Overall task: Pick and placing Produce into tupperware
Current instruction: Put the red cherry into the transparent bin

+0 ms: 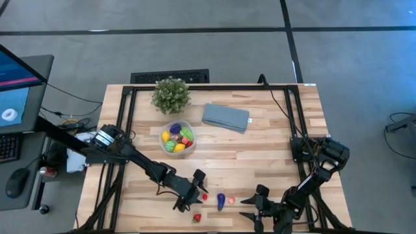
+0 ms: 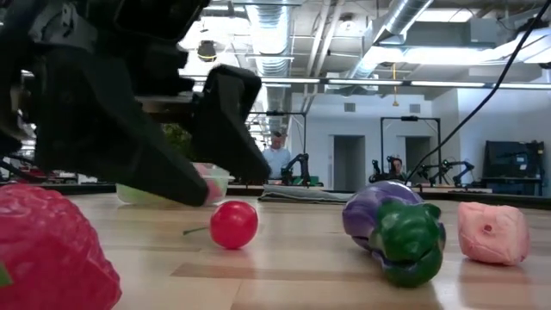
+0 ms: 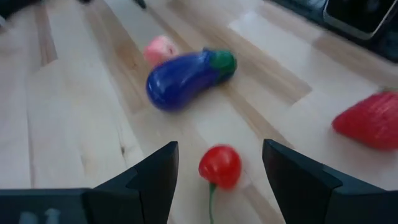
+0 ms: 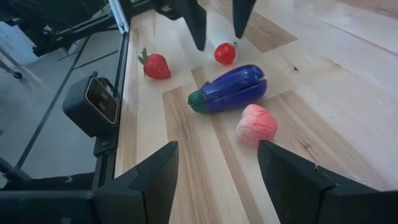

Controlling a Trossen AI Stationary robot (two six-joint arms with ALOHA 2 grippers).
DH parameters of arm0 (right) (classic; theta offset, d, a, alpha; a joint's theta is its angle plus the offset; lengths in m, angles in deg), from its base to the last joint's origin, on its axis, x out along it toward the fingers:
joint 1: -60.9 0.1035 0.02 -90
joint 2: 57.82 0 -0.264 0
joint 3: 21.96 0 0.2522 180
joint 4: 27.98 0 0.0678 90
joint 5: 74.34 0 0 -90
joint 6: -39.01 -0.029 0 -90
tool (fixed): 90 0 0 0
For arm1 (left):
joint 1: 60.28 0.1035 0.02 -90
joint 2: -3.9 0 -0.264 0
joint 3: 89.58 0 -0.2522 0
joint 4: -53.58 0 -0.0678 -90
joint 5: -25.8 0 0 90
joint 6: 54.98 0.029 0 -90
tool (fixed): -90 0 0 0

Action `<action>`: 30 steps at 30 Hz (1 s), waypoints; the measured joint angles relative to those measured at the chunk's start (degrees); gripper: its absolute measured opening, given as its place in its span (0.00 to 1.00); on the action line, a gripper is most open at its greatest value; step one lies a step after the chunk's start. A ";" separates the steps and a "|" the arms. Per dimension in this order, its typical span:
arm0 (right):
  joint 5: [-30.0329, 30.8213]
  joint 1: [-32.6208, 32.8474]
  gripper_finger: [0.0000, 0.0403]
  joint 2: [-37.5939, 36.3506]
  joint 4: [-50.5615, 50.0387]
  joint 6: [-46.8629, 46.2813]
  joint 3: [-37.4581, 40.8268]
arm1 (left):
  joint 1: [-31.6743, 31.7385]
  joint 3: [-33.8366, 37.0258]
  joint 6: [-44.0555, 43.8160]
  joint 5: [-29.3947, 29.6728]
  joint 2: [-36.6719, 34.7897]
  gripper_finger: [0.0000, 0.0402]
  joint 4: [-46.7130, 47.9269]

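Landmark: tupperware (image 1: 177,138), just beside the potted plant (image 1: 171,95), already filled with several produce pieces.
Left gripper (image 3: 214,177): fingers spread, straddling the red cherry (image 3: 220,166) without touching it, toward the table's front edge from the tupperware.
Strawberry (image 1: 197,218): beside the cherry, farther from the tupperware.
Eggplant (image 1: 221,201): right of the cherry.
Pink piece (image 1: 231,201): just beyond the eggplant.
Right gripper (image 4: 214,165): fingers spread, empty, facing the eggplant.

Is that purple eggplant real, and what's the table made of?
The eggplant looks like glossy plastic, probably a toy: light glints off its smooth skin. The table looks like pale wood, with plank seams and grain showing, perhaps sealed since it shines faintly.
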 joint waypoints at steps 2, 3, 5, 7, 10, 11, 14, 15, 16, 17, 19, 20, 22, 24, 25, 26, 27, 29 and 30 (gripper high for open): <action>0.00 0.00 0.61 0.00 0.03 0.00 0.00 | 0.12 -0.36 0.13 -0.04 0.76 0.56 0.65; 0.00 0.00 0.61 0.00 0.01 0.02 0.00 | 0.18 -0.67 0.23 -0.04 1.22 0.56 0.66; 0.00 0.00 0.61 0.00 0.04 0.02 0.00 | 0.33 -0.94 0.35 -0.05 1.40 0.56 0.78; 0.00 0.00 0.61 0.00 0.02 0.02 0.00 | 0.58 -1.00 0.34 -0.13 1.39 0.56 1.11; 0.00 0.00 0.61 0.00 0.03 0.01 0.00 | 0.74 -1.00 0.33 -0.53 1.39 0.56 1.72; 0.00 0.00 0.61 0.00 0.02 0.02 0.00 | 0.76 -1.00 0.33 -1.22 1.39 0.56 1.59; 0.00 0.00 0.61 0.00 0.02 0.02 0.00 | 1.20 -1.01 -0.34 -1.87 1.79 0.56 1.27; 0.00 0.00 0.61 0.00 0.02 0.02 0.00 | 1.24 -1.10 -0.49 -2.29 2.13 0.56 1.04; 0.00 0.00 0.61 0.00 0.02 0.02 0.00 | 1.24 -1.12 -0.52 -2.62 2.22 0.56 1.48; 0.00 0.02 0.61 0.00 0.02 0.02 0.00 | 1.27 -1.38 -0.65 -2.98 2.52 0.56 1.74; 0.00 0.01 0.61 0.00 0.02 0.02 0.00 | 1.27 -2.68 -0.74 -3.04 4.10 0.56 1.11; 0.00 0.00 0.61 0.00 0.02 0.01 0.00 | 1.26 -2.64 -0.72 -3.08 4.12 0.56 1.38; 0.01 0.01 0.61 0.00 -0.04 -0.20 0.00 | 1.24 -2.90 -0.63 -3.34 4.10 0.56 1.38; 0.00 0.00 0.61 0.00 0.00 -0.24 0.00 | 1.43 -2.90 -0.67 -3.36 4.10 0.56 1.74; 0.00 0.02 0.61 0.00 0.02 -0.26 0.00 | 1.44 -2.90 -0.51 -3.43 4.06 0.56 1.69; 0.00 0.02 0.61 0.00 0.00 -0.24 0.00 | 1.44 -2.93 -0.24 -3.72 4.03 0.56 1.70; 0.00 0.02 0.61 0.00 0.00 -0.24 0.00 | 1.44 -2.97 -0.22 -3.75 4.03 0.56 1.79; 0.00 0.07 0.61 0.00 -0.04 -0.25 0.00 | 1.49 -2.97 -0.26 -3.76 4.03 0.56 2.03; 0.00 0.12 0.61 0.00 -0.04 -0.23 0.00 | 1.49 -2.97 -0.26 -3.76 4.03 0.55 2.02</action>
